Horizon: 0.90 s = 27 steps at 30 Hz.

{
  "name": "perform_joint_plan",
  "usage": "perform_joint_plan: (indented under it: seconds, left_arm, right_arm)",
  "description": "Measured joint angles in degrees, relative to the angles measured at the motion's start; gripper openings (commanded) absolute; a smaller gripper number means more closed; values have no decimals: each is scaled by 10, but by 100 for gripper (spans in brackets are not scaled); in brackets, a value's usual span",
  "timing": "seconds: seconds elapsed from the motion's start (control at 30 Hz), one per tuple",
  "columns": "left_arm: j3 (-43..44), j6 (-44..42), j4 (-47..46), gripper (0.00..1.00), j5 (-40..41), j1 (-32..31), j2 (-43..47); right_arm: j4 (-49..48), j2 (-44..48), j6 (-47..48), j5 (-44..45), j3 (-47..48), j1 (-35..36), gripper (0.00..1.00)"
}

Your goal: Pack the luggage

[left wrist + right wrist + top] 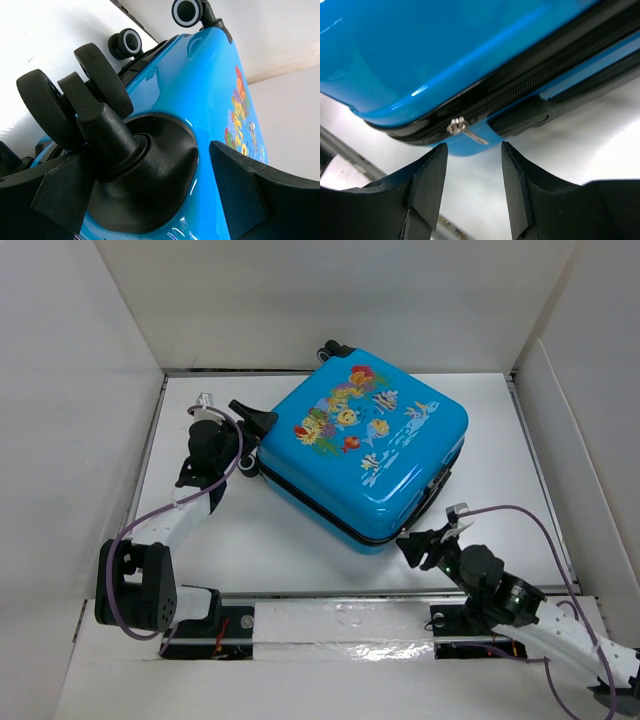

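The luggage point(365, 455), a bright-blue hard-shell suitcase with a fish print on top, lies flat and closed on the white table. My left gripper point(252, 443) is open at its left corner. In the left wrist view the gripper point(150, 185) straddles a black twin wheel point(70, 100) and its mount against the blue shell point(210, 85). I cannot tell if the fingers touch it. My right gripper point(430, 537) is open at the suitcase's near corner. In the right wrist view it point(474, 160) sits just below the silver zipper pull point(462, 128) on the black zip, without holding it.
White walls point(80, 360) enclose the table on the left, back and right. A shiny taped strip point(340, 625) runs along the near edge between the arm bases. Two more wheels point(125, 42) show at the suitcase's far end. A black recessed handle point(520, 117) lies right of the zipper pull.
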<state>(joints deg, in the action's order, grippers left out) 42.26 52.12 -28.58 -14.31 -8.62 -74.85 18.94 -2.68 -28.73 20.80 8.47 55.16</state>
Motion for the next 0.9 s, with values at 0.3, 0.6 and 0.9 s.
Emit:
perform_joint_plan:
  seconds: [0.3, 0.6, 0.9]
  left_arm:
    - [-2, -21, 7, 89, 32, -5, 1]
    - [-19, -21, -15, 87, 49, -5, 0]
    - [-27, -22, -33, 86, 91, -31, 1]
  right_arm:
    - [-77, -99, 44, 22, 5, 0, 47]
    - [-105, -107, 78, 18, 5, 0, 29]
    - [-146, -148, 107, -2, 6, 0, 3]
